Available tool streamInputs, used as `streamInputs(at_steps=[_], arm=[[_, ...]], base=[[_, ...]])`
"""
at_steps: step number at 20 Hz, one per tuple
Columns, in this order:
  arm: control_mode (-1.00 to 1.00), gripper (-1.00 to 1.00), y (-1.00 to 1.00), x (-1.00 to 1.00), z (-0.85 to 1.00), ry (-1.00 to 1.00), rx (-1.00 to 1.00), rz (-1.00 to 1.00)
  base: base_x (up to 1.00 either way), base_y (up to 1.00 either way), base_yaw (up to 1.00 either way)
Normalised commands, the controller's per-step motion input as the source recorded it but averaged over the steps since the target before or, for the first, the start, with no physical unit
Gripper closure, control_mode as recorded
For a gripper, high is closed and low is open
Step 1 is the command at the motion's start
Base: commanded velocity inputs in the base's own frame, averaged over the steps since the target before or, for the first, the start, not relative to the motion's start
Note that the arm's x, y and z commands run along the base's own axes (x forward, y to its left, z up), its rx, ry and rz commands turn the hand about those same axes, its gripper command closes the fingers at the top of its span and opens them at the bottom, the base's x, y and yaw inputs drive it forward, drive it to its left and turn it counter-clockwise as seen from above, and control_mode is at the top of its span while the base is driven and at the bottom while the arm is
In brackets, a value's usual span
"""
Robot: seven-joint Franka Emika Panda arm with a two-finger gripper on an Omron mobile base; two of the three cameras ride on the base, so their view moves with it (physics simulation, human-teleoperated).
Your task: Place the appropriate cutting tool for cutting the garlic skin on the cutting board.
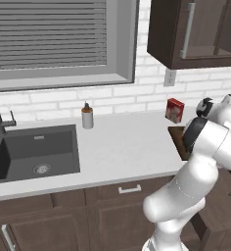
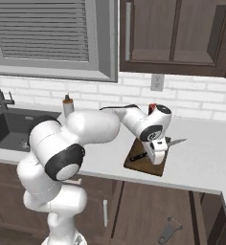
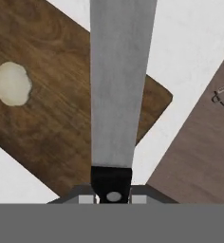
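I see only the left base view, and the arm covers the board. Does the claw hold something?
Observer: Yes. In the right base view the claw holds a knife over the cutting board.
Operator: Is the garlic on the board?
Observer: Yes. The hand view shows the garlic lying on the board, beside the blade.
Operator: Where does the blade end?
Observer: In the right base view its tip reaches past the board, over the counter.
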Motion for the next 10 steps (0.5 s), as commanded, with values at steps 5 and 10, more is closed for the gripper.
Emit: streamInputs(at_steps=[5, 10], arm=[[-1.0, 1.0, 0.36, 0.34, -0.42, 0.05, 0.0, 0.0], [-1.0, 1.0, 0.25, 0.18, -0.41, 0.07, 0.0, 0.0]], base=[[0.0, 0.0, 0.0], [0.0, 0.0, 0.0]])
